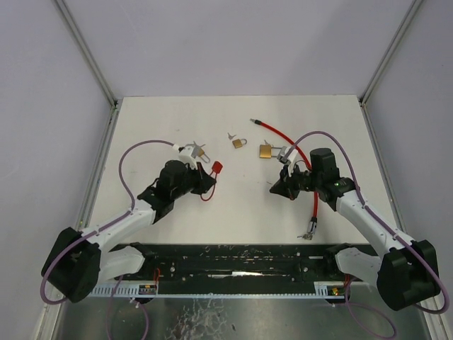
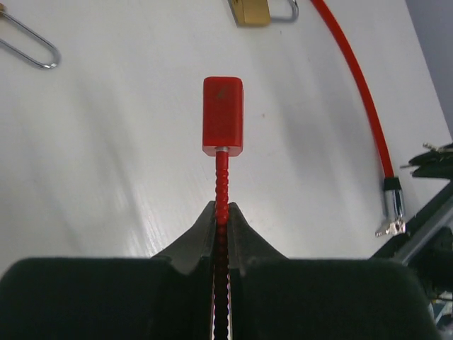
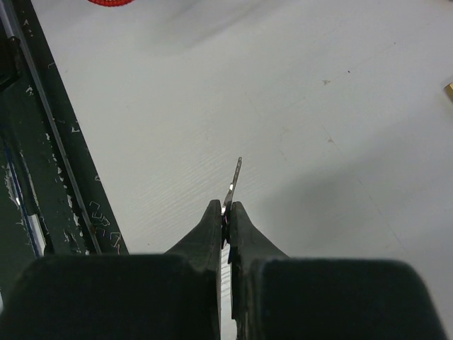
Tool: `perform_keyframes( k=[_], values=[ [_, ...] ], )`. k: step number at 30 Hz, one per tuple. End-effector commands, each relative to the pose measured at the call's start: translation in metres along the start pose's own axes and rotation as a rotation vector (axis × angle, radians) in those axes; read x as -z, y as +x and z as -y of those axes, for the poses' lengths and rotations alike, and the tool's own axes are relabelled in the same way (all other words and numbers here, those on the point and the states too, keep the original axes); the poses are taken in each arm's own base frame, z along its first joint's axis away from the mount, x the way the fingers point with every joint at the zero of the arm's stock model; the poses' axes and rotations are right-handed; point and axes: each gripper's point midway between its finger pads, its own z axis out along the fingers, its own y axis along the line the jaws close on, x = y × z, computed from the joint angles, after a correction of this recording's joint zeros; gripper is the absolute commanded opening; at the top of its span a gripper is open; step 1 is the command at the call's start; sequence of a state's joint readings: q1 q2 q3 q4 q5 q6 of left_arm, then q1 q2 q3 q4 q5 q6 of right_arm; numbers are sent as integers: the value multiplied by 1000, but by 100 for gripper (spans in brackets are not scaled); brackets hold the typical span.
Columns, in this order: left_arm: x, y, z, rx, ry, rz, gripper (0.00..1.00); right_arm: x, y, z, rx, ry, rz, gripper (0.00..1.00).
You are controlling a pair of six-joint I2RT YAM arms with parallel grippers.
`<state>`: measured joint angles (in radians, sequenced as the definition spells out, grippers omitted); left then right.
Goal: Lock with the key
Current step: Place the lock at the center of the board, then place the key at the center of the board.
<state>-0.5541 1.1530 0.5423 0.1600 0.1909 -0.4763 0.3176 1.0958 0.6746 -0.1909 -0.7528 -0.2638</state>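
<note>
A small red lock block (image 2: 223, 115) on a ribbed red cable (image 2: 222, 180) sticks out of my left gripper (image 2: 222, 212), which is shut on the cable just behind the block. In the top view the block (image 1: 218, 167) hangs left of centre in front of the left gripper (image 1: 209, 178). My right gripper (image 3: 226, 209) is shut on a thin metal key (image 3: 233, 178), seen edge-on, its blade pointing forward over the white table. In the top view the right gripper (image 1: 273, 188) points left toward the red lock, a clear gap apart.
Brass padlocks lie at the back: one (image 1: 240, 143) mid-table, one (image 1: 266, 151) by a long red cable (image 1: 311, 191), and one (image 1: 200, 151) near the left wrist. A silver metal tip (image 1: 306, 234) ends the long cable. A black rail (image 3: 49, 149) runs along the near edge.
</note>
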Motion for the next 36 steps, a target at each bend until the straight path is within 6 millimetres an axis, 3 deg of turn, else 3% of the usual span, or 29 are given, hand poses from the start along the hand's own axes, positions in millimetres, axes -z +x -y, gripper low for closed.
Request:
perform_keyframes(
  k=[1, 6, 14, 20, 25, 30, 36],
  values=[
    [15, -39, -15, 75, -114, 202, 0, 2, -14, -1, 10, -6, 54, 1],
    [35, -53, -35, 157, -223, 336, 0, 2, -13, 0, 1, -5, 54, 1],
    [46, -52, -65, 272, -347, 414, 6, 0, -13, -1, -5, -16, 61, 1],
    [50, -45, -91, 404, -473, 430, 16, -9, -38, -1, -26, -88, 97, 0],
    [55, -35, -110, 517, -562, 432, 24, -44, -63, -3, -11, -198, 85, 0],
    [66, -17, -130, 656, -679, 444, 32, -97, -81, -24, 56, -299, 26, 0],
    [79, -23, -123, 652, -663, 466, 59, -165, -68, -45, 51, -345, -78, 0]
  ],
)
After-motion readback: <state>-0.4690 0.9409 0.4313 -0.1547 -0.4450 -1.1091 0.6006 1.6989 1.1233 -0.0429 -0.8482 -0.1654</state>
